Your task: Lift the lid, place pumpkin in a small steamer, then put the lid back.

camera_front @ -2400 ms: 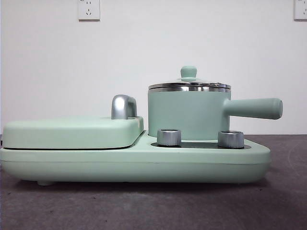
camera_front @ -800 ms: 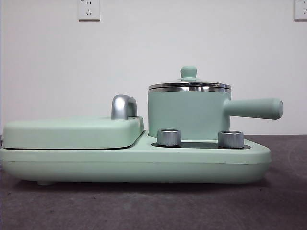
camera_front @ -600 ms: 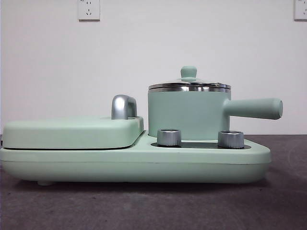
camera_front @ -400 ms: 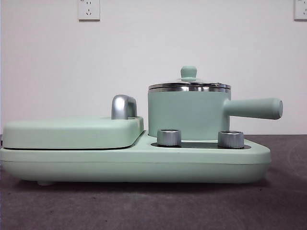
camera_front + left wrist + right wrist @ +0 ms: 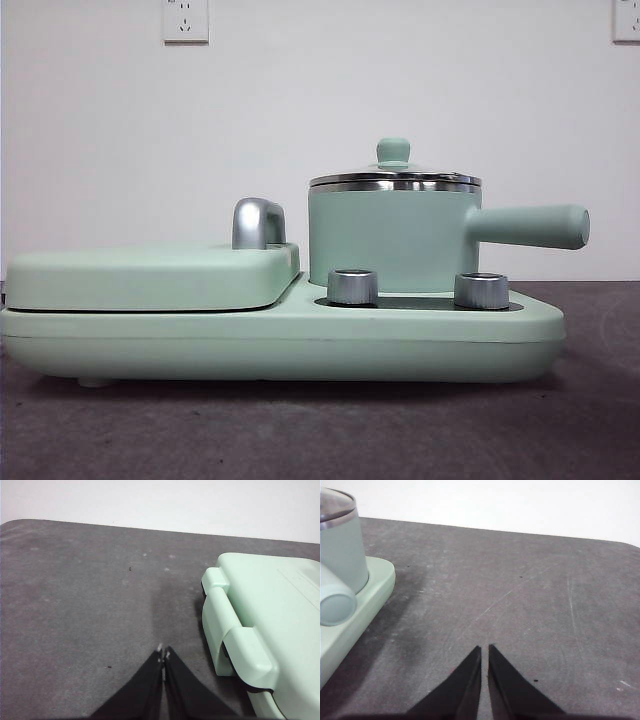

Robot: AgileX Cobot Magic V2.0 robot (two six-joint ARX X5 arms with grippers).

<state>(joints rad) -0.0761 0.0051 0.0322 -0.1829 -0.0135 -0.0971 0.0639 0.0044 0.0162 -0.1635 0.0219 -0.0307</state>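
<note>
The small steamer point(image 5: 390, 238), a mint-green pot with a long side handle point(image 5: 528, 226), stands on the right part of the wide mint-green base point(image 5: 280, 345). The lid point(image 5: 394, 176), glass with a steel rim and a mint-green knob, sits shut on it. The pumpkin is not in view. My left gripper point(image 5: 163, 653) is shut and empty over the grey table, beside the flat cover's end point(image 5: 260, 625). My right gripper point(image 5: 484, 650) is shut and empty over the table, apart from the steamer point(image 5: 340, 555) and its handle end point(image 5: 336, 609). Neither arm shows in the front view.
A large flat mint-green cover point(image 5: 150, 275) with a silver handle point(image 5: 257, 222) lies on the base's left part. Two silver knobs point(image 5: 352, 286) point(image 5: 481, 290) stand in front of the pot. A white wall with sockets point(image 5: 186, 20) is behind.
</note>
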